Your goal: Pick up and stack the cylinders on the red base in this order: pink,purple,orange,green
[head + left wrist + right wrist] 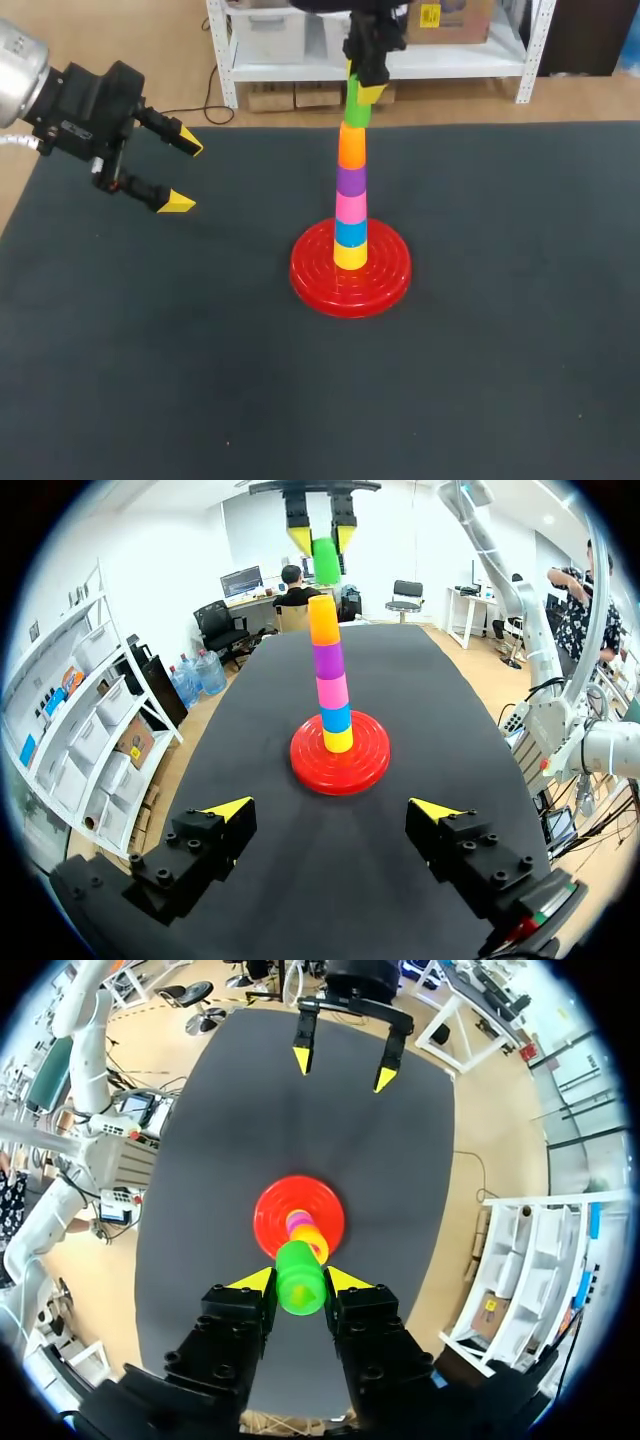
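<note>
My right gripper (358, 88) is up high over the middle of the dark table (520, 360). Its two fingers squeeze the green cylinder (357, 105) from both sides, so it holds it tight. The green cylinder hangs just over the orange cylinder (352, 147), which is the top of the tower. From my left wrist I think I see a tiny gap between them.

The tower stands straight up on the red base (310, 280). From the bottom it goes yellow cylinder (350, 256), blue cylinder (350, 233), pink cylinder (350, 207), purple cylinder (351, 181), then orange.

My left gripper (184, 172) is off to the left side of the table, well away from the tower. Its fingers are spread wide and hold nothing. It points at the tower.
</note>
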Motion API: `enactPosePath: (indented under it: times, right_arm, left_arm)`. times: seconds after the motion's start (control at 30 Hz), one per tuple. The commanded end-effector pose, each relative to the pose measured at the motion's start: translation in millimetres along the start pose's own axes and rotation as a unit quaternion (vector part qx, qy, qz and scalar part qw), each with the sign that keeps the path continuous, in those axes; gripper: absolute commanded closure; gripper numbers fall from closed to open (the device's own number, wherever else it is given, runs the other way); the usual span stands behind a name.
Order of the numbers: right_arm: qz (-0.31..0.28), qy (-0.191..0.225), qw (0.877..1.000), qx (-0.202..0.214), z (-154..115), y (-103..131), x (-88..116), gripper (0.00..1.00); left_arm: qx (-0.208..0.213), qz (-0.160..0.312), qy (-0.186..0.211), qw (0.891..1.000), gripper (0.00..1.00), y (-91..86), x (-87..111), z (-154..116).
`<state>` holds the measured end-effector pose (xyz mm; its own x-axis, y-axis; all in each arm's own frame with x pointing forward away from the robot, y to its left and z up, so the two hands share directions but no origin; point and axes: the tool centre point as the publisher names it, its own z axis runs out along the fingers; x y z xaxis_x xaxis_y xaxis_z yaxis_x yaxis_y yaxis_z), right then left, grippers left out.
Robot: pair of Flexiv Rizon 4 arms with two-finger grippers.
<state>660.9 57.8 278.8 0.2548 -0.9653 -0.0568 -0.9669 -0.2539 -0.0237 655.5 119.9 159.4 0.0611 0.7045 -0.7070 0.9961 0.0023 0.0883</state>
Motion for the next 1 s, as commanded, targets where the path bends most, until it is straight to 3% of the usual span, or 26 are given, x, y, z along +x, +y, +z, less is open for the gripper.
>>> enactPosePath:
  times: [0.03,1.0]
  right_arm:
    - [0.002,0.003,1.0,-0.006,6.2,-3.8,-1.4,1.0]
    - [0.001,0.009,1.0,-0.005,14.6,-9.1,-1.8,1.0]
  left_arm:
    - [0.001,0.001,-0.001,1.0,0.0,0.7,1.0,0.0]
    - [0.001,0.001,-0.001,1.0,0.0,0.7,1.0,0.0]
